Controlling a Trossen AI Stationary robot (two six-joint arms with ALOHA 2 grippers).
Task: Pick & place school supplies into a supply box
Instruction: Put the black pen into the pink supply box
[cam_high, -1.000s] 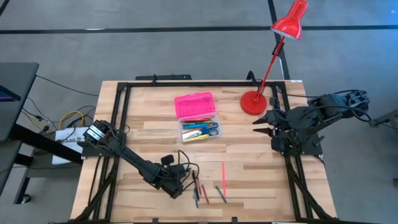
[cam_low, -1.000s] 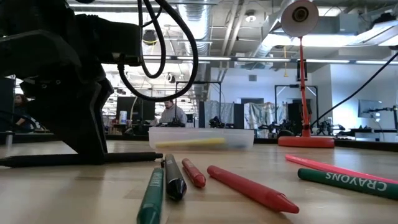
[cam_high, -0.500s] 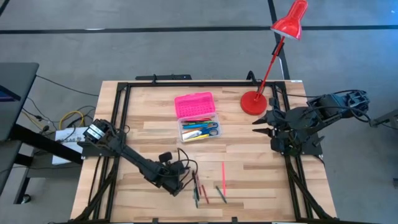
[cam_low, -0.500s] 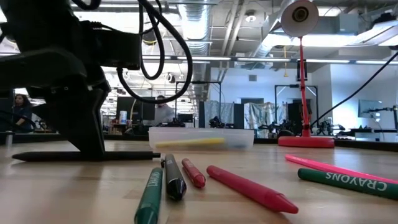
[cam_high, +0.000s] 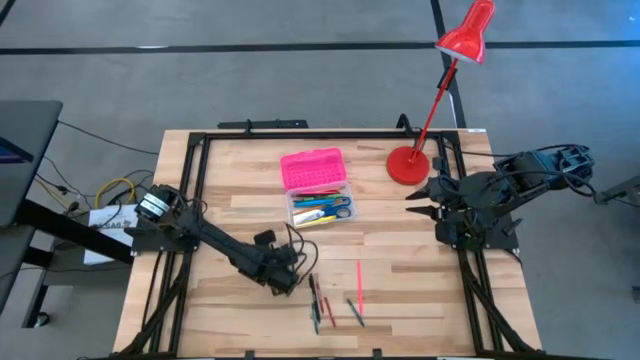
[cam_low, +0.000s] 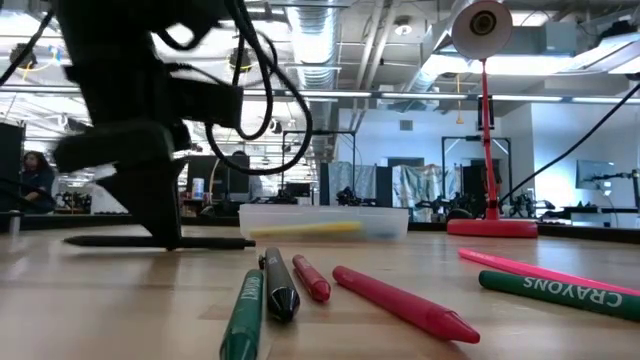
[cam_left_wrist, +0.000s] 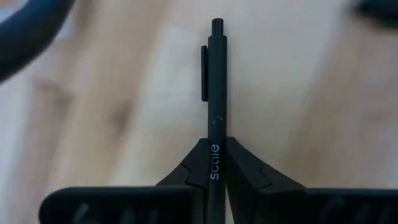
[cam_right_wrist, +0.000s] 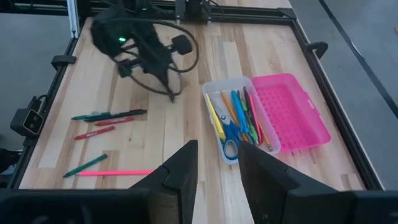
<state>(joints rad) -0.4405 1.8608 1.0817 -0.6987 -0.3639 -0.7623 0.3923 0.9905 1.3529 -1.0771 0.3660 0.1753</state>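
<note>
On my far left the floor is grey, with a coil of yellow cable (cam_high: 118, 187) lying beside the frame. My left end effector (cam_high: 287, 283) sits low over the front-left part of the pale wood-plank worktop (cam_high: 400, 255), its fingers (cam_left_wrist: 193, 165) clamped on a black pen (cam_left_wrist: 215, 99) that reads "scale". Just right of it, loose school supplies (cam_high: 332, 299) lie on the boards: green, black and red markers and a thin pink one. Behind them, mid-worktop, the supply box (cam_high: 319, 207) stands open, clear base holding pens and blue-handled scissors, pink lid (cam_high: 312, 167) laid back flat. Further right stands a red desk lamp (cam_high: 440, 88) on a round base. My right end effector (cam_high: 424, 196) waits at the worktop's right edge, fingers (cam_right_wrist: 180, 168) apart, holding nothing. Across the worktop, the low view shows an open workshop with ceiling ducts, strip lights and a person seated far off.
</note>
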